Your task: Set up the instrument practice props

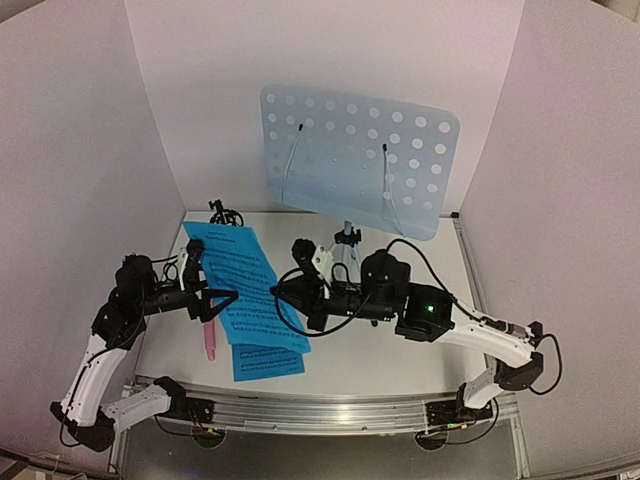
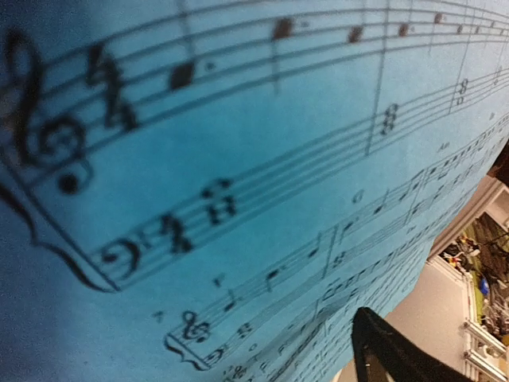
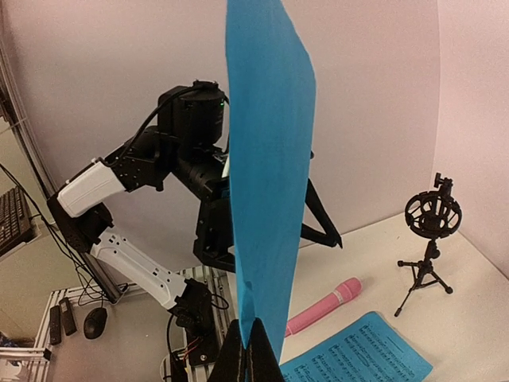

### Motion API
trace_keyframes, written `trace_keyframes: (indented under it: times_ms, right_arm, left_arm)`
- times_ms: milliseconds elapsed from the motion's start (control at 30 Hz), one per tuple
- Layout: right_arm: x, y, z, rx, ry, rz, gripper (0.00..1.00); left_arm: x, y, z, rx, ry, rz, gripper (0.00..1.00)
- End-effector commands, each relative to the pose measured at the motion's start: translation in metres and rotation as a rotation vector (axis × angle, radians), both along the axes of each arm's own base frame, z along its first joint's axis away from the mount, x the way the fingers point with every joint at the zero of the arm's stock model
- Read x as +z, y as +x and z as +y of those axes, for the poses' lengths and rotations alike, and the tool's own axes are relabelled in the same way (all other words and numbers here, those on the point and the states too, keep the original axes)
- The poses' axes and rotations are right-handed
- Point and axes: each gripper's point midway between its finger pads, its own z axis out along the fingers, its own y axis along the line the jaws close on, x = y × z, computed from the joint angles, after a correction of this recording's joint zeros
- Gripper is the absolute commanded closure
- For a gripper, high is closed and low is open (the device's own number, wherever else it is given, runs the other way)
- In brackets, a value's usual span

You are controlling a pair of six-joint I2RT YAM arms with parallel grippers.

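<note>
Two arms reach inward from the near edge of the white table (image 1: 400,358), and between them hangs the task's thing, a blue printed sheet-music page (image 1: 240,275) held up off the surface. The right gripper (image 3: 250,354) is pinched closed on one edge of that page. Its wrist camera sees the paper edge-on, rising from the black fingertips with a slight bow. The left gripper (image 1: 228,305) stands at the page's left side with its jaws spread wide, clamping nothing. Its own camera is filled with printed staves and clefs, and one black finger (image 2: 390,350) shows at the bottom. Whether that finger touches the paper cannot be told.

Below the raised page, flat on the table near the front, lies a second blue sheet-music page (image 1: 268,362). Just beside its left edge a pink stick microphone (image 1: 210,340) lies on its side, its far end hidden under the left gripper in the overhead view.

Farther back, the right arm (image 1: 430,310) stands in the way of the silver tripod legs (image 1: 347,245), covering their lower part. The legs carry a pale-blue perforated music-stand desk (image 1: 360,160), tilted back, with two thin wire page holders (image 1: 388,185) lying against its face.

At the back left, close to the pale wall, a small black tripod mic mount (image 1: 226,212) stands upright — well apart from the microphone.
</note>
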Motion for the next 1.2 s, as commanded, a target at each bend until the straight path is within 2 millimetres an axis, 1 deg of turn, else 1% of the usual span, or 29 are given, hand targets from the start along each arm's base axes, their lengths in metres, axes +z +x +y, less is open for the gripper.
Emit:
trace_keyframes:
  times_ms: [0,33,133,167,300,367,400,500,600,633,667,733,800,900,933,1033,1167]
  right_arm:
    - [0.033,-0.002,-0.017,-0.001,0.074,-0.065,1.00]
    - [0.032,0.001,-0.018,-0.014,0.074,-0.065,1.00]
    - [0.030,0.011,-0.019,-0.047,0.073,-0.061,1.00]
    - [0.029,0.015,-0.020,-0.058,0.071,-0.058,1.00]
    - [0.021,0.039,-0.029,-0.157,0.072,-0.022,1.00]
    - [0.018,0.048,-0.033,-0.188,0.080,-0.009,1.00]
    - [0.018,0.050,-0.034,-0.198,0.087,-0.005,1.00]
    - [0.014,0.057,-0.037,-0.229,0.086,0.003,1.00]
    - [0.005,0.065,-0.041,-0.261,0.072,0.016,1.00]
    - [0.001,0.067,-0.042,-0.271,0.067,0.022,1.00]
    - [-0.002,0.069,-0.044,-0.279,0.061,0.029,0.97]
    - [-0.011,0.074,-0.047,-0.280,0.047,0.040,0.86]
    - [-0.013,0.075,-0.049,-0.254,0.045,0.048,0.76]
    - [-0.013,0.067,-0.049,-0.154,0.044,0.062,0.48]
    - [-0.014,0.064,-0.048,-0.115,0.041,0.067,0.42]
    - [-0.017,0.059,-0.050,-0.051,0.029,0.073,0.34]
    - [-0.016,0.055,-0.044,0.011,0.018,0.061,0.31]
  left_arm:
    - [0.052,-0.026,-0.012,-0.165,-0.140,-0.083,0.25]
    - [0.054,-0.027,-0.013,-0.175,-0.148,-0.079,0.32]
    - [0.054,-0.027,-0.012,-0.167,-0.150,-0.062,0.64]
    - [0.055,-0.026,-0.010,-0.152,-0.154,-0.060,0.71]
    - [0.064,-0.025,-0.003,-0.096,-0.174,-0.086,0.86]
    - [0.068,-0.025,-0.001,-0.085,-0.176,-0.100,0.95]
    - [0.069,-0.025,-0.001,-0.080,-0.177,-0.109,0.98]
    - [0.075,-0.024,0.002,-0.063,-0.173,-0.146,1.00]
    - [0.080,-0.026,0.002,-0.074,-0.155,-0.200,1.00]
    - [0.081,-0.027,0.002,-0.087,-0.140,-0.228,1.00]
    - [0.081,-0.030,0.002,-0.102,-0.122,-0.259,1.00]
    - [0.081,-0.036,0.001,-0.137,-0.089,-0.322,1.00]
    - [0.079,-0.041,0.001,-0.176,-0.049,-0.386,1.00]
    - [0.075,-0.048,0.000,-0.232,0.012,-0.463,1.00]
    - [0.074,-0.051,-0.001,-0.248,0.025,-0.483,1.00]
    - [0.074,-0.054,-0.002,-0.287,0.044,-0.507,1.00]
    - [0.075,-0.057,-0.005,-0.324,0.051,-0.523,1.00]
